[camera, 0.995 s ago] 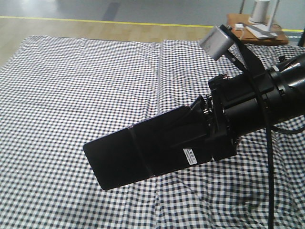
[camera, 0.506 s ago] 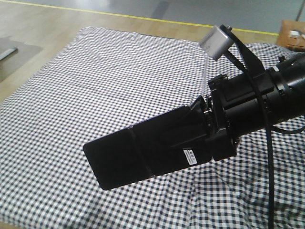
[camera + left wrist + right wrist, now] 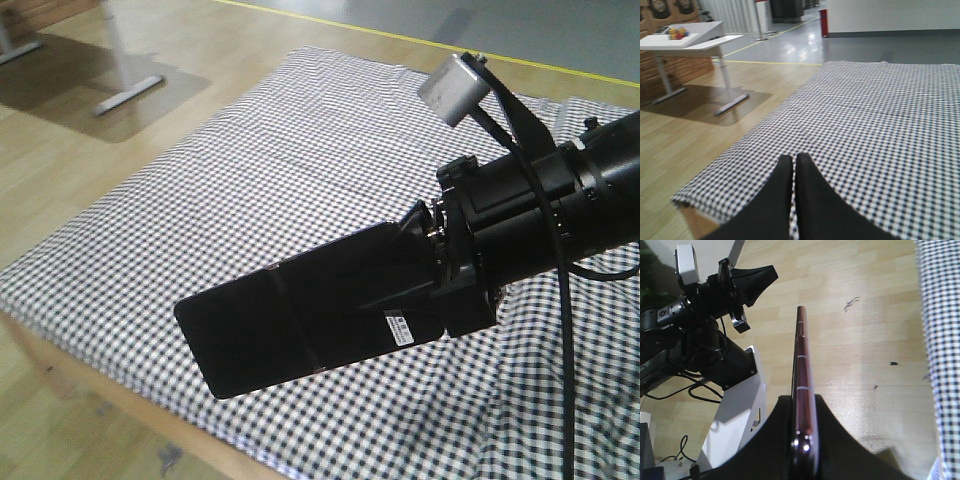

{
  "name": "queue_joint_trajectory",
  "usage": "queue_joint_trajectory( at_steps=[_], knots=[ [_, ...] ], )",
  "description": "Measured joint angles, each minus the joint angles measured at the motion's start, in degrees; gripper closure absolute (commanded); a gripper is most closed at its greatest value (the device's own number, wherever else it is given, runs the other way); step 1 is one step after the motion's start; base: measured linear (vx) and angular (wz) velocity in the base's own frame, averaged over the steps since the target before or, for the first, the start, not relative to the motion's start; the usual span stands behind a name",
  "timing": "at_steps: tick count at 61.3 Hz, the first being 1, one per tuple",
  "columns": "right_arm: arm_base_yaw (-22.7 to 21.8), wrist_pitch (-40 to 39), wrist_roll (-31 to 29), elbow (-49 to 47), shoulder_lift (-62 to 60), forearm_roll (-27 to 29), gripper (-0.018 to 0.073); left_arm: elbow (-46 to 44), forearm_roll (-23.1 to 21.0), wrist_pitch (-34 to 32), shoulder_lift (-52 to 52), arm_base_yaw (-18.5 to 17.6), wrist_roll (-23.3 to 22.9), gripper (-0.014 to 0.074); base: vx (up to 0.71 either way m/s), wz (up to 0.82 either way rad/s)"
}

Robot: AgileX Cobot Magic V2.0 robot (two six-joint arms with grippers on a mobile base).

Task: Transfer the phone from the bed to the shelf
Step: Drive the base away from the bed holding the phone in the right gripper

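The phone [image 3: 300, 330], thin and black with a white sticker [image 3: 398, 327], hangs in the air over the bed [image 3: 250, 170], a wide surface in black-and-white check. My right gripper [image 3: 400, 285] is shut on its sticker end. From the right wrist the phone [image 3: 802, 360] shows edge-on, pinkish, clamped between the black fingers [image 3: 835, 440] of that gripper [image 3: 803, 402], above wooden floor beside the bed's edge [image 3: 942, 340]. My left gripper [image 3: 792, 158] is shut on nothing, in the air over the floor in front of the bed [image 3: 880, 115]. The shelf is out of view.
Light wooden floor [image 3: 110, 170] lies left of the bed. A white desk [image 3: 685, 37] on metal legs [image 3: 125, 95] stands there on a floor mat. My left arm [image 3: 715, 290] and the robot's white base [image 3: 740, 410] show in the right wrist view.
The front view has swung left: the bed has slid right and the nightstand has left the frame, while floor and desk legs have come in. The phone stays held in the same pose.
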Motion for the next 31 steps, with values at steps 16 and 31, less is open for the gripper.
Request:
queue_joint_trajectory(
  at_steps=[16, 31],
  knots=[
    [0.0, 0.0, 0.0, 0.0, 0.0, 0.0, 0.056, 0.0, 0.0, 0.0, 0.0, 0.0, 0.0, 0.0596, -0.13, 0.51],
    [0.0, 0.0, 0.0, 0.0, 0.0, 0.0, 0.056, 0.0, 0.0, 0.0, 0.0, 0.0, 0.0, 0.0596, -0.14, 0.54]
  ],
)
